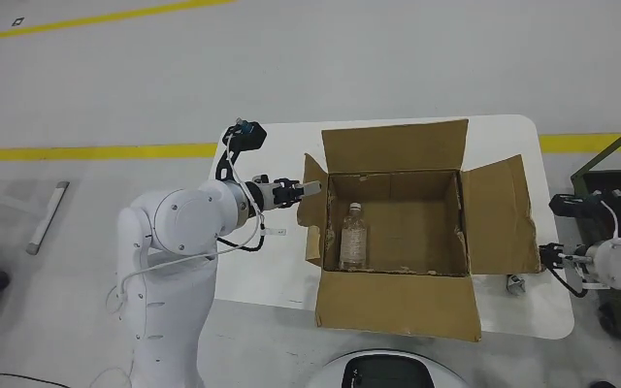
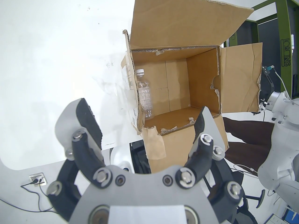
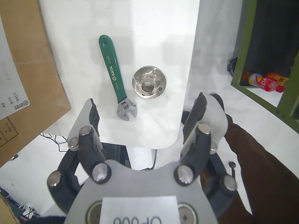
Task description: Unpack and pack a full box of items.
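- Looking down from the top view first: the cardboard box sits open on the white bench with all four flaps folded out
- one clear plastic bottle lies on the box floor, tucked along the wall on the robot's left side, cap pointing away from the robot
- the left end effector hangs just beside the left flap, outside the box, and the right end effector is way over past the right flap by the bench edge
- left wrist view: the left end effector has its fingers spread wide apart and isn't gripping anything; it's above the bench, apart from the box
- from here the bottle is lying flat against the nearest box wall
- right wrist view: the right end effector is spread wide too, not gripping anything, above the corner of the bench
- a green-handled wrench and a round metal flange lie side by side on the bench, close but not touching, both outside the box
- off the bench there's a green rack with a couple of red-labelled drink bottles lying on its shelf
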